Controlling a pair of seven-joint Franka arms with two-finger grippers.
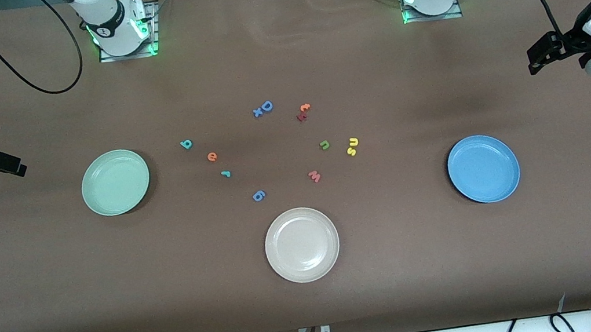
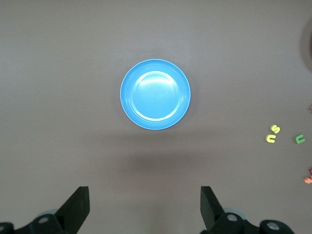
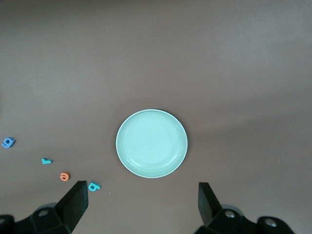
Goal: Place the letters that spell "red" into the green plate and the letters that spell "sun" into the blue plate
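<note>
The green plate [image 1: 115,182] [image 3: 151,143] lies empty toward the right arm's end. Beside it sit the teal "d" [image 1: 186,144] [image 3: 94,185], orange "e" [image 1: 212,156] [image 3: 64,176] and teal "r" [image 1: 225,173] [image 3: 46,161]. The blue plate [image 1: 483,168] [image 2: 155,94] lies empty toward the left arm's end. The olive "n" [image 1: 324,144] [image 2: 300,139], yellow "u" [image 1: 352,142] [image 2: 270,139] and yellow "s" [image 1: 351,152] [image 2: 276,129] lie mid-table. My right gripper [image 1: 17,168] [image 3: 143,202] hangs open high over its end of the table. My left gripper [image 1: 533,62] [image 2: 145,204] hangs open high over its own end.
A beige-white plate [image 1: 302,244] lies nearest the front camera, mid-table. Other loose letters sit among the task's ones: a blue "6" [image 1: 258,195] [image 3: 8,142], a pink "w" [image 1: 314,176], a blue "D" [image 1: 266,106], and orange and dark red letters [image 1: 303,112].
</note>
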